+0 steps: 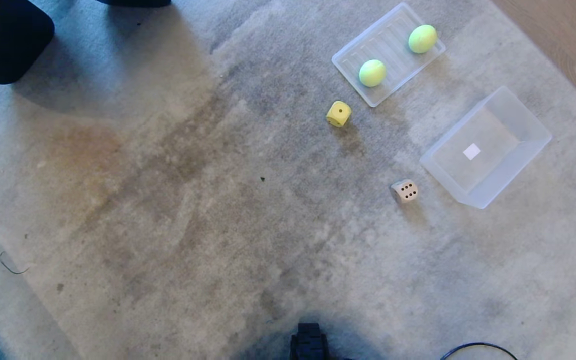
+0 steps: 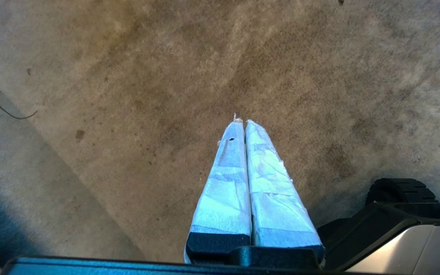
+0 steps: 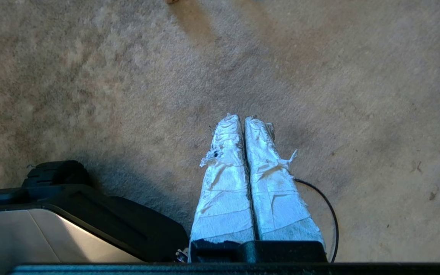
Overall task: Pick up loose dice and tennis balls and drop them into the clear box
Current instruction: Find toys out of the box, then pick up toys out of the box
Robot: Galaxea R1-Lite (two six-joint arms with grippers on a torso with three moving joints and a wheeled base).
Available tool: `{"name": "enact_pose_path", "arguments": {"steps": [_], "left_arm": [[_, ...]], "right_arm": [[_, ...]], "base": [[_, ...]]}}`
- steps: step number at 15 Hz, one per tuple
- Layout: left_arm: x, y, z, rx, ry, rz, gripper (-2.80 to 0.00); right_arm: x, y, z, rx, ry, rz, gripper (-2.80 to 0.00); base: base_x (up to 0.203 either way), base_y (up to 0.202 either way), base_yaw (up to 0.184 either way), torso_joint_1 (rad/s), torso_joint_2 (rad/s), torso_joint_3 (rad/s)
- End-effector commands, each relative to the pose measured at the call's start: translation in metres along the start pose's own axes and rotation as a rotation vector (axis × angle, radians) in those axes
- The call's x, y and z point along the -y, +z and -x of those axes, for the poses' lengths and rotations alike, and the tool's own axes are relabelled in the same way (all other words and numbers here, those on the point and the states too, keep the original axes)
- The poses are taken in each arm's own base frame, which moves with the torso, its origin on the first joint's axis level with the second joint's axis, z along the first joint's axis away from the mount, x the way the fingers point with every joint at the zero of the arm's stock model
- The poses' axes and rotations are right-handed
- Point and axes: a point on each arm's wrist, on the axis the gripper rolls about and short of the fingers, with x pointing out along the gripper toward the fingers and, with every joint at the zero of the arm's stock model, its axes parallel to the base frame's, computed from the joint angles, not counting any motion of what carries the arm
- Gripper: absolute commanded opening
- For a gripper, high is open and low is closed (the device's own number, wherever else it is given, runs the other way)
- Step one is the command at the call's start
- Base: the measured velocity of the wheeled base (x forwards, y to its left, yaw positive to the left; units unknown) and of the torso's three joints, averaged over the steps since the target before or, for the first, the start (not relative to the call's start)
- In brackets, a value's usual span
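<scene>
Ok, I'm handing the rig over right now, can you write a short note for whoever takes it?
Left gripper: shut, empty, parked over bare carpet beside the base.
Right gripper: shut, empty, also parked beside the base.
Things: yellow die and tan die loose on the carpet, the tan one near the clear box. Both tennis balls sit on the shallow clear tray beyond the box.
Done: nothing; the box looks empty apart from a white label.
Left: both dice and both balls into the box. No other dice in view.
</scene>
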Motion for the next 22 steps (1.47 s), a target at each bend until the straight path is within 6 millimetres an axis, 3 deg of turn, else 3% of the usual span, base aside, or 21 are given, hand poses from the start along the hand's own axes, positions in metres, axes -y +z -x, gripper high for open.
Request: {"name": "enact_pose_path", "arguments": {"steps": [1,6,16,19,22], "left_arm": [[0.000,0.000,0.000,0.000,0.000,0.001,-2.80],[0.000,0.000,0.000,0.000,0.000,0.001,-2.80],[0.000,0.000,0.000,-0.001,0.000,0.004,-2.80],[0.000,0.000,0.000,-0.001,0.000,0.004,-2.80],[0.000,0.000,0.000,-0.001,0.000,0.004,-2.80]], "right_arm": [[0.000,0.000,0.000,0.001,0.000,0.000,-2.80],[0.000,0.000,0.000,0.001,0.000,0.000,-2.80],[0.000,0.003,0.001,0.006,0.011,-0.006,-2.80],[-0.002,0.039,-0.007,-0.073,0.017,-0.032,-2.80],[-0.006,0.089,-0.054,-0.275,0.050,-0.107,-2.80]], "base": [[0.000,0.000,0.000,0.002,0.00,-0.193],[0.000,0.000,0.000,0.002,0.00,-0.186],[0.000,0.000,0.000,0.001,0.00,-0.013],[0.000,0.000,0.000,0.000,0.00,0.000],[0.000,0.000,0.000,0.000,0.00,0.000]]}}
